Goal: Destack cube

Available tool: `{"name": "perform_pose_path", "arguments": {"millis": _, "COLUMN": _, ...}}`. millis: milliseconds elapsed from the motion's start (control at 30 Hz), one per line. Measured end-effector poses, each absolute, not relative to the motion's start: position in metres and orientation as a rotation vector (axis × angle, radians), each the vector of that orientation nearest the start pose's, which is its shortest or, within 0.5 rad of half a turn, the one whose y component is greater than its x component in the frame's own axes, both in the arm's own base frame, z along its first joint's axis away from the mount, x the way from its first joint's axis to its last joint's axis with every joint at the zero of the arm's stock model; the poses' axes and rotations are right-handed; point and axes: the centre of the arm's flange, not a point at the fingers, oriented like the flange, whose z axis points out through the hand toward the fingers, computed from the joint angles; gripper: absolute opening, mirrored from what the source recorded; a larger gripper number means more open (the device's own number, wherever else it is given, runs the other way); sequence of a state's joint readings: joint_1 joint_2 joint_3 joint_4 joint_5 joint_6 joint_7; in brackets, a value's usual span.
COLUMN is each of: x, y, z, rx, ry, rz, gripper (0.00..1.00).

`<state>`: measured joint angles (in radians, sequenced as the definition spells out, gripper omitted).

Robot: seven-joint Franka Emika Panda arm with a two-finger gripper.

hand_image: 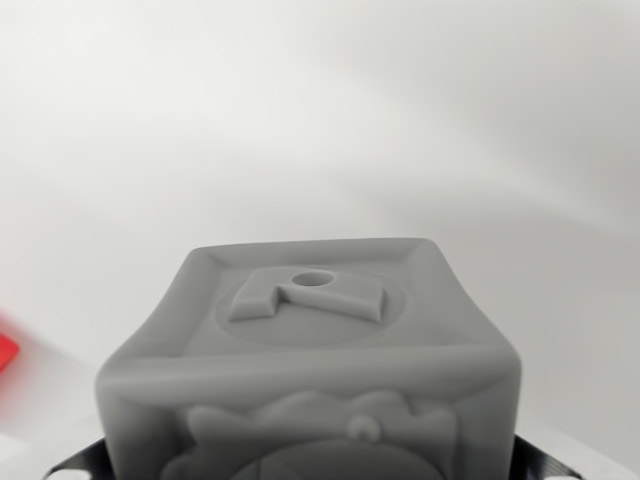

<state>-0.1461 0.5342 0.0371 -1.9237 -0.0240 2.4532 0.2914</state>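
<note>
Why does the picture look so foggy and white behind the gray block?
In the wrist view, the gray cube sits close and fairly sharp; the background behind it is out of focus and brightly lit, with soft shadow bands; the red thing at the wrist view's left is blurred.

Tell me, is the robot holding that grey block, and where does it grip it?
It appears so: the grey cube fills the wrist view's bottom, between the fingers at its left and right sides.
</note>
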Motion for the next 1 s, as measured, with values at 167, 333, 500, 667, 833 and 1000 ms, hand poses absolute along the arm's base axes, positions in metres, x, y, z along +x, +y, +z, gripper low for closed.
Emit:
{"name": "perform_pose_path", "arguments": {"millis": 167, "x": 0.622, "y": -0.069, "z": 0.196, "rx": -3.08, "ry": 0.602, "rz": 0.009, "gripper": 0.0}}
{"name": "perform_pose_path", "arguments": {"millis": 333, "x": 0.621, "y": -0.069, "z": 0.183, "rx": -3.08, "ry": 0.602, "rz": 0.011, "gripper": 0.0}}
{"name": "perform_pose_path", "arguments": {"millis": 500, "x": 0.621, "y": -0.069, "z": 0.171, "rx": -3.08, "ry": 0.602, "rz": 0.01, "gripper": 0.0}}
{"name": "perform_pose_path", "arguments": {"millis": 667, "x": 0.621, "y": -0.069, "z": 0.16, "rx": -3.08, "ry": 0.603, "rz": 0.011, "gripper": 0.0}}
{"name": "perform_pose_path", "arguments": {"millis": 833, "x": 0.621, "y": -0.069, "z": 0.149, "rx": -3.079, "ry": 0.603, "rz": 0.01, "gripper": 0.0}}
{"name": "perform_pose_path", "arguments": {"millis": 1000, "x": 0.621, "y": -0.069, "z": 0.141, "rx": -3.08, "ry": 0.602, "rz": 0.009, "gripper": 0.0}}
